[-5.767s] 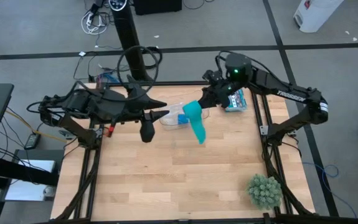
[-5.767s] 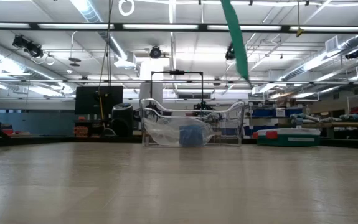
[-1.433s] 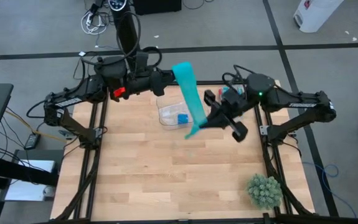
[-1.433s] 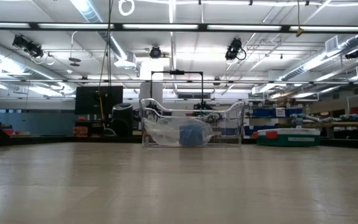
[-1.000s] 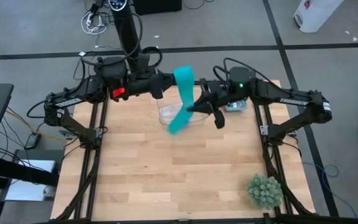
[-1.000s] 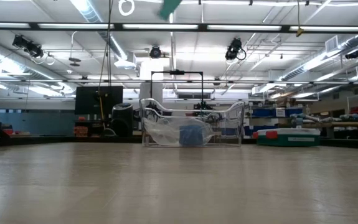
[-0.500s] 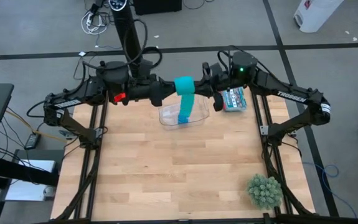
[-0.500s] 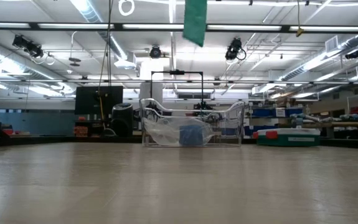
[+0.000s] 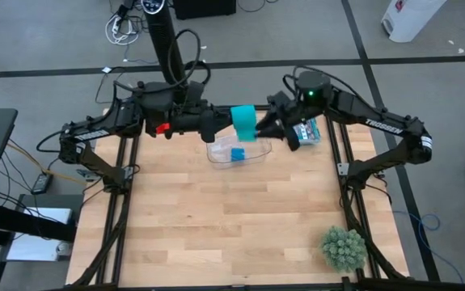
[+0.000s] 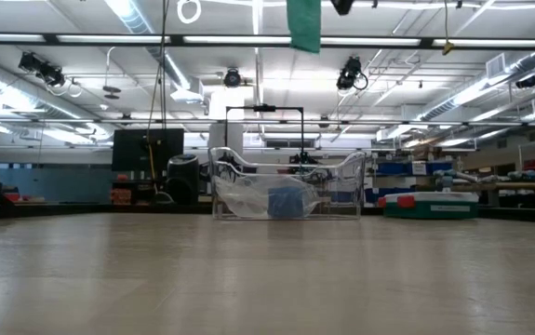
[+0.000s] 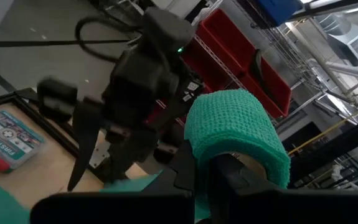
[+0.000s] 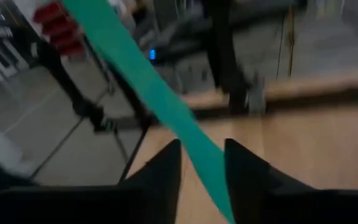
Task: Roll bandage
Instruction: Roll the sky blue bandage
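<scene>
The teal bandage is a coil pinched by its wall between my left gripper's fingers, high above the table's far middle. Its loose tail hangs down over the clear container. My right gripper stands just right of the coil, fingers apart. The ribbon runs slanting through the gap between my right gripper's two fingers. My left gripper carries the bandage as a coil, its wall gripped between the fingers, which point level toward the table's right. The coil is lifted clear. My right gripper has the ribbon's tail in the gap between its fingers; I cannot tell whether they touch it.
A clear container with a blue roll stands on the table below the grippers, also seen in the low view. A first aid box lies at the far right, a green plant at the near right corner.
My right gripper has moved only a little and is now just right of the coil. The long tail that slanted toward the near side has shortened and now hangs nearly straight below the coil on my left gripper.
</scene>
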Controlling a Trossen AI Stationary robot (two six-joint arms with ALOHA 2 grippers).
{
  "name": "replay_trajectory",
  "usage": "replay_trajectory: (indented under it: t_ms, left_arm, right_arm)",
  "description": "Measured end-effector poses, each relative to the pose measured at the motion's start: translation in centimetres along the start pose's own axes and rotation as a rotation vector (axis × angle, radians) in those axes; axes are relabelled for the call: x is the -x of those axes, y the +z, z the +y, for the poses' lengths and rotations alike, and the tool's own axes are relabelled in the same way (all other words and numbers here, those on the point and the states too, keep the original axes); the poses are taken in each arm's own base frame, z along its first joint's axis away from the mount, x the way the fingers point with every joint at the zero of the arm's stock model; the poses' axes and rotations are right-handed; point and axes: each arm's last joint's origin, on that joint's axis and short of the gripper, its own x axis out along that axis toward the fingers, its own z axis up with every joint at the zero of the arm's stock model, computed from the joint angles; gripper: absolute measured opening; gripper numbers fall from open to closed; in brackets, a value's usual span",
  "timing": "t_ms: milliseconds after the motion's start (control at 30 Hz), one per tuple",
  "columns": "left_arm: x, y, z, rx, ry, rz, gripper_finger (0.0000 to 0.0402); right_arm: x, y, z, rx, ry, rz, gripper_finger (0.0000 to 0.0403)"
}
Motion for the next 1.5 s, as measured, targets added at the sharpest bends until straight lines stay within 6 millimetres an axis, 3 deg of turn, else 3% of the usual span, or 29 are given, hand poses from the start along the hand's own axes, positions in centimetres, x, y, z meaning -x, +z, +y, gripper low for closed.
replay_trajectory:
  t_ms: [167,367,633,833,1033,1500]
  left_arm:
    - [0.1,0.1,0.0,0.000,-0.010,0.009,0.0021]
    - [0.0,0.4,0.4,0.048,-0.043,0.055,0.0021]
    - [0.0,0.8,0.8,0.152,-0.069,0.094,0.0021]
    - [-0.1,0.9,0.9,0.205,-0.069,0.099,0.0021]
    - [0.0,0.9,0.8,0.215,-0.074,0.099,0.0021]
    - [-0.2,1.2,1.4,0.207,-0.048,0.084,0.0021]
  right_arm:
    - [1.6,0.0,1.2,0.025,-0.049,0.004,0.0171]
    - [3.5,3.9,4.5,0.216,-0.155,-0.239,0.0178]
    - [4.1,7.6,7.0,0.416,-0.242,-0.341,0.0187]
    - [1.8,8.1,7.4,0.532,-0.303,-0.266,0.0204]
    - [1.1,8.4,8.1,0.629,-0.337,-0.263,0.0210]
    - [2.8,8.4,8.8,0.624,-0.397,-0.270,0.0191]
